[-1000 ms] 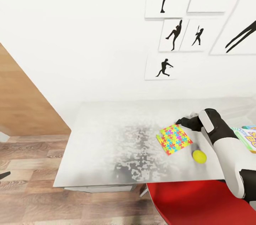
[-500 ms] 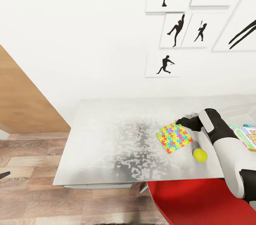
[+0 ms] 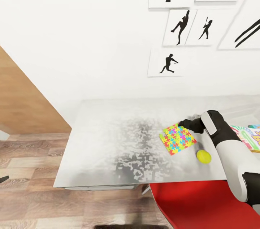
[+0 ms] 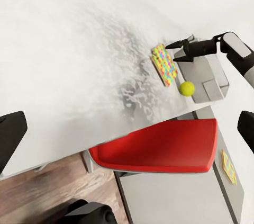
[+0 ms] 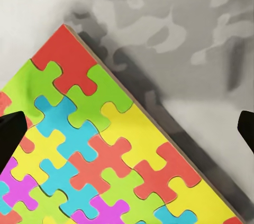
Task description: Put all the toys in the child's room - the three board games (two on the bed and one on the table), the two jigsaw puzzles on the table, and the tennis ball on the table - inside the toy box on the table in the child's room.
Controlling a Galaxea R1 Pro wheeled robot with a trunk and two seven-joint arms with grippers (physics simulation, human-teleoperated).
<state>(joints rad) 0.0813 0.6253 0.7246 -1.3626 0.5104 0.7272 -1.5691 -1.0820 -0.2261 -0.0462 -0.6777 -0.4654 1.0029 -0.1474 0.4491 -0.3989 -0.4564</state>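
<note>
Step in hand, by the look of it: picking up the jigsaw puzzle (image 3: 177,139) lying flat on the worktop (image 3: 108,142), right of centre in the head view; right claw (image 3: 181,124) poised at the puzzle's far corner, fingers spread wide, tips showing at the two side edges of the right wrist view with the puzzle's corner (image 5: 90,139) between and below them, nothing pinched yet.

To do it well: best to bring the spread fingers down astride one edge near that corner, since a thin flat slab offers no height to pinch from above; perhaps slide it toward the worktop's near edge, or tip one edge up first, then close; keep the close slow so the slab does not skate away; mind the tennis ball (image 3: 203,156) just beside the puzzle's near-right corner, apt to roll at a nudge; mind also the red chair (image 3: 202,205) at lower right, under the worktop edge.

Left claw spread as well, its dark tips (image 4: 11,136) at the side edges of the left wrist view, holding nothing, well apart from the toys.

Containers: a grey bin, probably the toy box (image 4: 209,75), at upper right in the left wrist view, just beyond the puzzle and ball; contents hard to tell from here. A colourful board game (image 3: 249,138) at the right edge of the head view, seemingly lying in or on it.
</note>
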